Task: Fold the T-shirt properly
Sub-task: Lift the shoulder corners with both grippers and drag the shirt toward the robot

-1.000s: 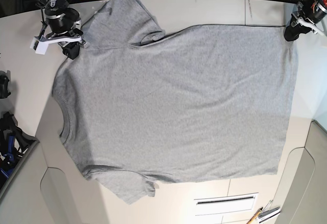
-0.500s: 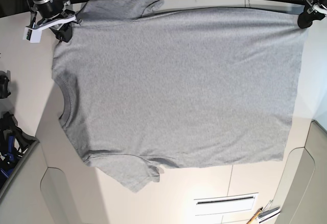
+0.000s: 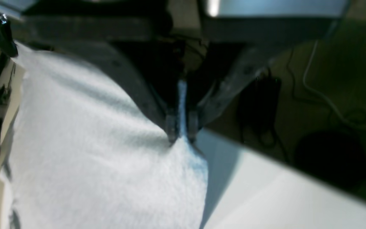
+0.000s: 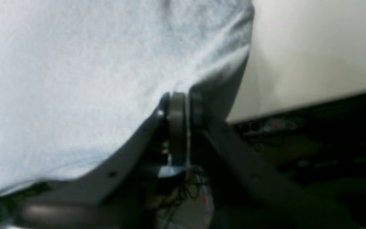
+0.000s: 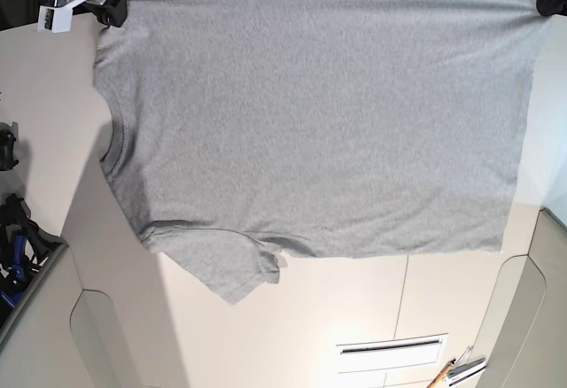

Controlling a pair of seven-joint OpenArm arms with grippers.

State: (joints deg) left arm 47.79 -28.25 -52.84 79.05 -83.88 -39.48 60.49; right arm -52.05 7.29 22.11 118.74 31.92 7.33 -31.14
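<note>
The light grey T-shirt (image 5: 310,113) hangs stretched between my two grippers, plain side up, its lower part lying on the table. The neck is at the left and one sleeve (image 5: 226,268) lies at the bottom left. My right gripper (image 5: 111,11) at the top left is shut on the shirt's shoulder corner; in the right wrist view (image 4: 179,108) the jaws pinch the cloth (image 4: 75,63). My left gripper (image 5: 547,3) at the top right is shut on the hem corner; in the left wrist view (image 3: 180,135) cloth (image 3: 91,165) runs between the closed fingertips.
The white table (image 5: 292,335) has a slot plate (image 5: 390,348) and a pencil-like tool (image 5: 443,375) near the front edge. Dark gear (image 5: 13,237) sits off the table's left side. The table's far edge and dark floor lie behind the grippers.
Both grippers have moved up and toward the back, lifting the shirt's far edge. The near hem and sleeve slid back across the table with it.
</note>
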